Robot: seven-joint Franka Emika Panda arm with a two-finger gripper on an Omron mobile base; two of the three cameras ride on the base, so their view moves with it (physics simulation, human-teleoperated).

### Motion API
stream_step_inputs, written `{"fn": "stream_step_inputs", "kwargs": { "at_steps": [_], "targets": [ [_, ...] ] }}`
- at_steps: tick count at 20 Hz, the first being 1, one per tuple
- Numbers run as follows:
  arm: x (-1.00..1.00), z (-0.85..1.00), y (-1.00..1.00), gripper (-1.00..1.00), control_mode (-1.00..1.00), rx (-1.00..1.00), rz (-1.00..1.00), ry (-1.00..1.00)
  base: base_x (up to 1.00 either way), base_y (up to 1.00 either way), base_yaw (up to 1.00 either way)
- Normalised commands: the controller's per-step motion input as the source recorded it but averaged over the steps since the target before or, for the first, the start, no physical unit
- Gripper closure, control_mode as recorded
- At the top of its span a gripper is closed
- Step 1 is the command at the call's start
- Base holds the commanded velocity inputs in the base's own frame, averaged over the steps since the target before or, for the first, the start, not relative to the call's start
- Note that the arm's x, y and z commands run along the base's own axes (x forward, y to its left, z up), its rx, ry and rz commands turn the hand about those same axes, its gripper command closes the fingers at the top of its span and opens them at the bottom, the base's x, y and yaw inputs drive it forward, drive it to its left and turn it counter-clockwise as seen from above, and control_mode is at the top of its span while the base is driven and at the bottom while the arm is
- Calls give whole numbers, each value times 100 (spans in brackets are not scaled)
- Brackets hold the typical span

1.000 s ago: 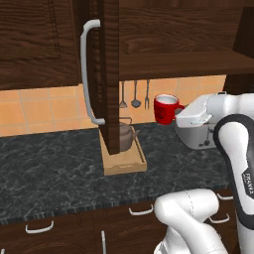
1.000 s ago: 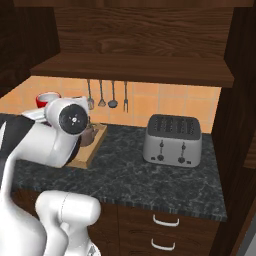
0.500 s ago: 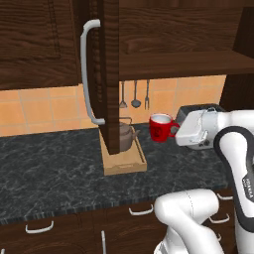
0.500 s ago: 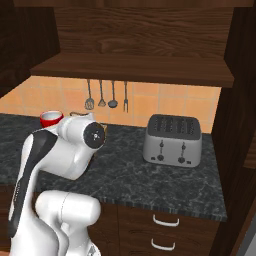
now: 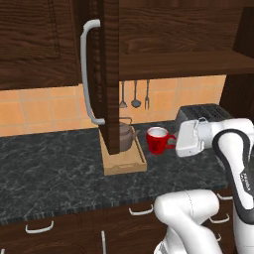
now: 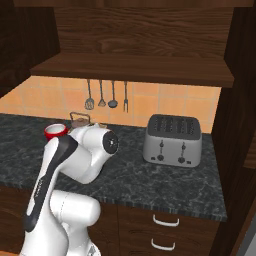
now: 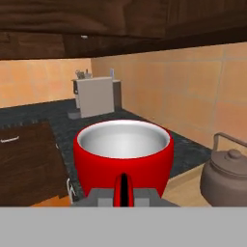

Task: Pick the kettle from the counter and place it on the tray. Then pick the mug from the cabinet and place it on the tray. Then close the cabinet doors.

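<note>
Closest to me, the robot's white arm bends up from its base and reaches to its left over the dark marbled surface (image 5: 54,168). At its tip the end effector (image 5: 174,141) is clamped tight on the side handle of the red mug (image 5: 158,140), holding it upright, white inside showing. In the hand view the mug (image 7: 123,161) sits right at the camera, its handle pinched between the grey fingers (image 7: 99,197). From the right base view only the mug's rim (image 6: 55,132) peeks out behind the arm's round joint.

The mug hangs above the surface, just to the right of the tan wooden tray (image 5: 124,162) and not over it. On the tray stands the brownish-grey kettle (image 5: 126,136), with its thin wire handle arched above; part of it is hidden by the open cabinet door (image 5: 110,74), a tall dark wood panel with a long curved silver bar handle (image 5: 88,74). In the hand view the kettle (image 7: 226,176) sits at the right.

Further right on the surface stands a silver toaster (image 6: 173,140). Against the orange tiled wall behind, utensils (image 6: 106,94) hang in a row under the cabinet's shelf (image 6: 132,67).
</note>
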Motion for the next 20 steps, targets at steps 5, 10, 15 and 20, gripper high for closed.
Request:
{"fn": "stream_step_inputs", "kwargs": {
  "at_steps": [5,10,15,20],
  "targets": [
    [8,-56,7,100,-100,-4,11,2,0,0,0],
    [32,-50,14,100,-100,0,11,0,0,0,0],
    [46,-20,3,100,-100,0,4,0,0,0,0],
    [52,-19,1,100,-100,0,3,0,0,0,0]
  ]
}}
